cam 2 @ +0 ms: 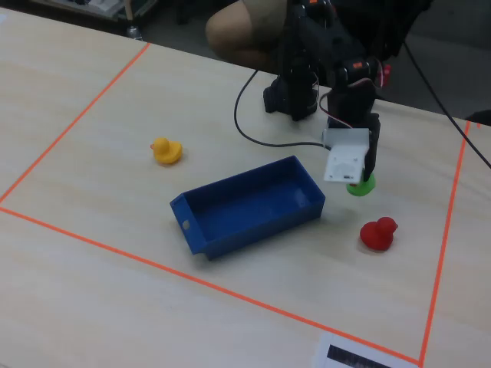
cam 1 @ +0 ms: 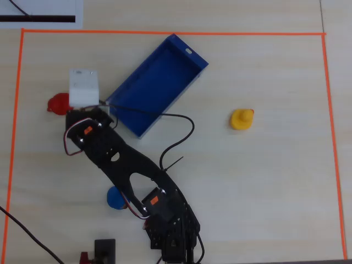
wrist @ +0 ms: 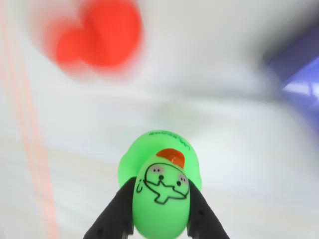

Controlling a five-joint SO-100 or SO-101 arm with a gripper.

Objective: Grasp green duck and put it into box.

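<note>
The green duck [wrist: 162, 199] sits between my gripper's [wrist: 160, 193] two black fingers, which are shut on its sides. In the fixed view the green duck [cam 2: 359, 184] shows just under the white wrist block [cam 2: 345, 159], low over the table and to the right of the blue box [cam 2: 253, 227]. In the overhead view the white wrist block [cam 1: 83, 88] hides duck and jaws; it stands just left of the box [cam 1: 157, 88]. The box is empty, and a blurred corner of it [wrist: 299, 64] shows at the wrist view's upper right.
A red duck [cam 1: 58, 103] lies close left of the wrist block, also in the fixed view [cam 2: 377, 234] and blurred in the wrist view [wrist: 102, 35]. A yellow duck [cam 1: 241, 119] sits right of the box. A blue duck [cam 1: 115, 198] lies by the arm. Orange tape [cam 1: 165, 33] borders the table.
</note>
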